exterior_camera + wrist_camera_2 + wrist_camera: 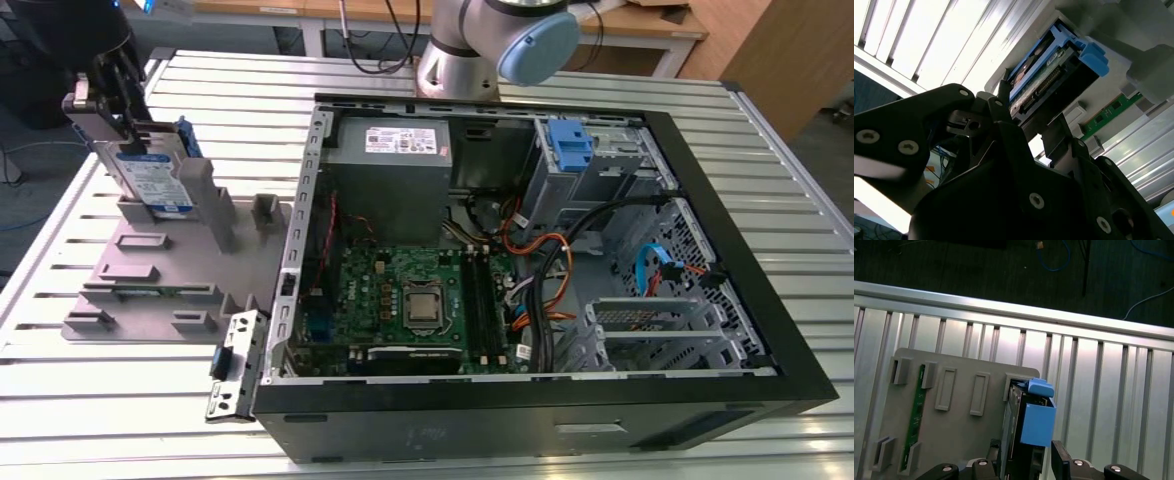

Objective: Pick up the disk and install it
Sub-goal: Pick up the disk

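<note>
While the disk (150,180) is stood on edge in a slot of the grey holder (147,270), at the exterior view's left and well apart from the open computer case (534,395), no part of the installing is seen to be done. The gripper (1026,446) is set at the disk's upper edge; whether it is clamped on the disk or merely placed around it cannot be told. The task is therefore judged to be at its pick-up stage, with the lift, the carry and the seating all left.

The disk is hemmed in by the holder's upright posts (214,200) just beside it, so open room is offered chiefly upward. Between holder and case, a metal bracket is seen on the slatted table (134,400). Inside the case, the space around the blue latch (570,145) is bounded by the case's rim and crowded by cables (574,250) lying near it.
</note>
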`<state>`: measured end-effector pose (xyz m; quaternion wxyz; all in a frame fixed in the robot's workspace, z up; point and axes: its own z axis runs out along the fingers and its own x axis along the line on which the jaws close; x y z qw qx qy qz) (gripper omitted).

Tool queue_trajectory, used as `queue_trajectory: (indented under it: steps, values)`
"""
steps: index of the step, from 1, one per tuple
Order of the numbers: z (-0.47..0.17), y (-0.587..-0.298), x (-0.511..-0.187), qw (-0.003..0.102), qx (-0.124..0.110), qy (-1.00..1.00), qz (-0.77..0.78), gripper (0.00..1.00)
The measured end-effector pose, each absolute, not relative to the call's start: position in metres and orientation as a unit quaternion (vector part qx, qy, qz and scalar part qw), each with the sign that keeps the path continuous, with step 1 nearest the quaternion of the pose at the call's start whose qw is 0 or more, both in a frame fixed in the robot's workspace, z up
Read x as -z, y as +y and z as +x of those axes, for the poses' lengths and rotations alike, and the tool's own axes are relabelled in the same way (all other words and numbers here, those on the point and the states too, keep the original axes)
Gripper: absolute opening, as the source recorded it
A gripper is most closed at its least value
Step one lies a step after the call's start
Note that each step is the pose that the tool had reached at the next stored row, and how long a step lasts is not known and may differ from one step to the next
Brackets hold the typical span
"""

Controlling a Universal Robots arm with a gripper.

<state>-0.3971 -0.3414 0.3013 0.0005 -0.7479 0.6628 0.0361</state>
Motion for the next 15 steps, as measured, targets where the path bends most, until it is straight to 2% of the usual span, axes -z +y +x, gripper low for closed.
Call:
queue_trajectory:
  steps: [15]
  values:
    - [-0.3971,-0.3414,-0.3013,0.001,-0.036,0.681,-0.732,0.52]
